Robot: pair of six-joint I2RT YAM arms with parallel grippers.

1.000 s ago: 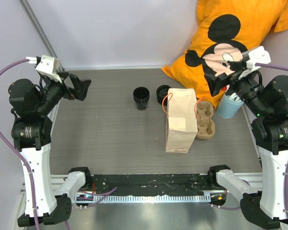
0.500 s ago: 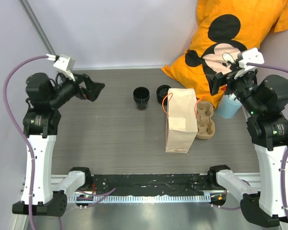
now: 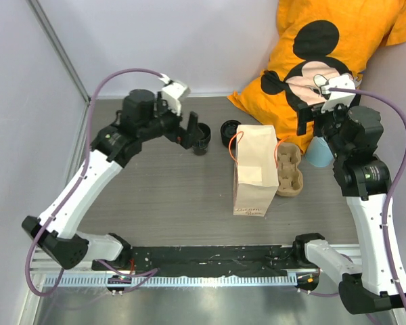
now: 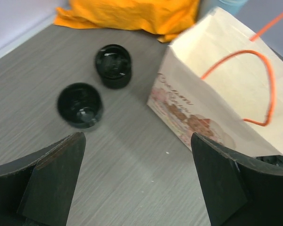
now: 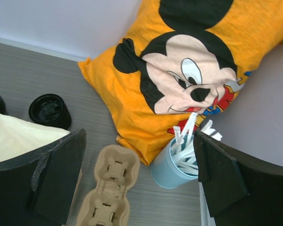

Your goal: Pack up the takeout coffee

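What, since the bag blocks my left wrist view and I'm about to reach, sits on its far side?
Observer: A beige pulp cup carrier lies flat beside the brown paper bag, on its right.
Operator: Anything beyond that?
Observer: A light blue cup of white straws stands upright at the edge of the Mickey Mouse pillow.
Operator: And the other arm?
Observer: The right hand hangs open above the pillow's edge near that blue cup, holding nothing.
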